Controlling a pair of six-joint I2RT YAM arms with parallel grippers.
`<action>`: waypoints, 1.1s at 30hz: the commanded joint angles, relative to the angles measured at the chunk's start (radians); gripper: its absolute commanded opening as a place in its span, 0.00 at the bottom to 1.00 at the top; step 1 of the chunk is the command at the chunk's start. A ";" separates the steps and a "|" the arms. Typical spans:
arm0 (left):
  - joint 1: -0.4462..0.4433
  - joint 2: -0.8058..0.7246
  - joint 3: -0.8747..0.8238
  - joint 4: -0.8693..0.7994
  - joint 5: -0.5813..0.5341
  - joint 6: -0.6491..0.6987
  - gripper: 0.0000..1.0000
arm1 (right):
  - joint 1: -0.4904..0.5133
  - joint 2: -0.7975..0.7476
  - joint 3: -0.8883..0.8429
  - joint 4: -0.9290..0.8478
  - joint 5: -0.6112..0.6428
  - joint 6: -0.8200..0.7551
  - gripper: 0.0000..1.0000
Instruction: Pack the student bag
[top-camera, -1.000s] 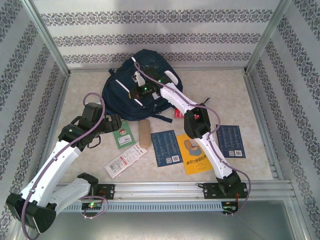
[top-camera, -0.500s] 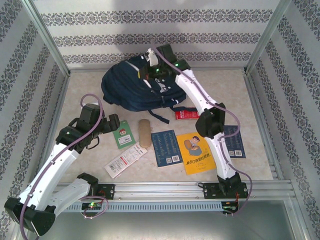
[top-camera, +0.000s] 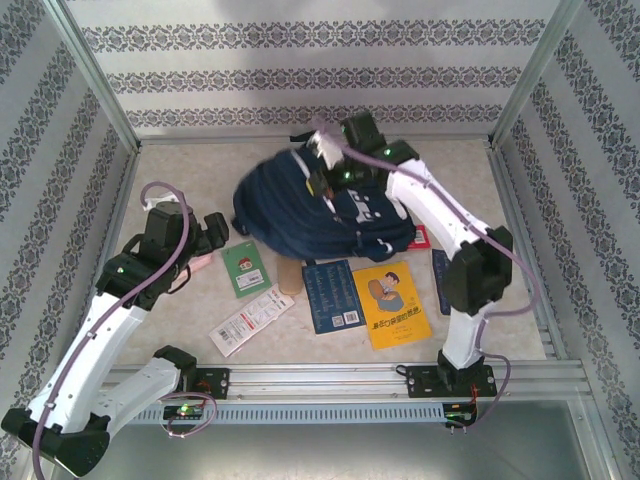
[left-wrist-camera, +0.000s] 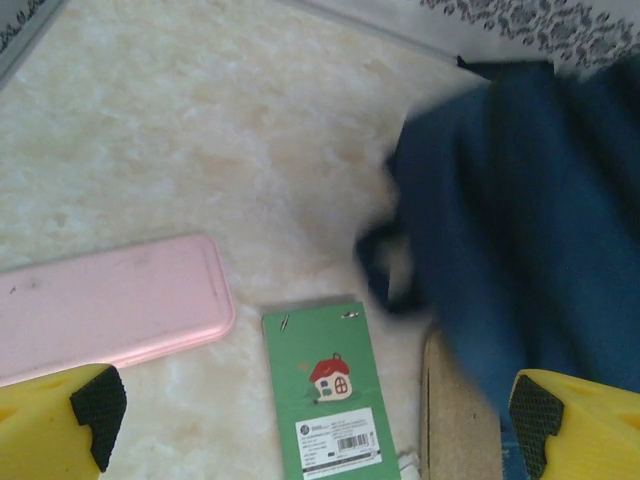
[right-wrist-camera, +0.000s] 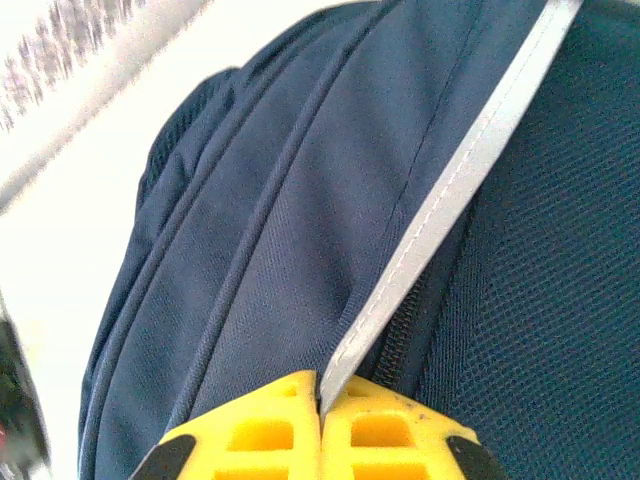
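The student bag (top-camera: 290, 215) hangs from the right gripper over the table (top-camera: 180, 190) just toward 12 o'clock from its centre, its navy bulk blurred in the top view. Its 6 o'clock edge overlaps the top of a blue book (top-camera: 332, 294) and the end of a tan oblong case (top-camera: 290, 275).

The right gripper (top-camera: 322, 172) sits at the bag's 12 o'clock end. The right wrist view shows its yellow fingers pressed together (right-wrist-camera: 322, 395), pinching the lower end of a white reflective stripe (right-wrist-camera: 460, 170) that runs beside a zip on the bag (right-wrist-camera: 250, 220).

The left gripper (top-camera: 213, 228) hangs at 9 o'clock from the bag, apart from it. In its own view the two yellow fingertips stand wide apart (left-wrist-camera: 320, 415) with nothing held between them. Below it lie a pink case (left-wrist-camera: 110, 310) and a green notebook (left-wrist-camera: 330, 395) with a small house picture, close together but not touching. The bag (left-wrist-camera: 520, 200) fills that view's 3 o'clock side.

In the top view the green notebook (top-camera: 243, 268) is at 7 o'clock from the bag. A white packet (top-camera: 250, 318) lies farther out the same way. A yellow book (top-camera: 390, 305) lies at 5 o'clock, just beside the blue book, and a red item (top-camera: 420, 238) peeks out at the bag's 4 o'clock edge.
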 joint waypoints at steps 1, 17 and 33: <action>0.014 0.028 0.043 0.014 -0.022 -0.022 1.00 | 0.113 -0.113 -0.125 0.113 0.140 -0.293 0.00; 0.133 0.615 0.245 0.142 0.311 -0.053 1.00 | 0.115 -0.325 -0.565 0.424 -0.013 -0.338 0.50; 0.167 1.179 0.625 0.128 0.694 0.096 0.95 | 0.075 -0.836 -0.948 0.077 0.598 0.652 0.00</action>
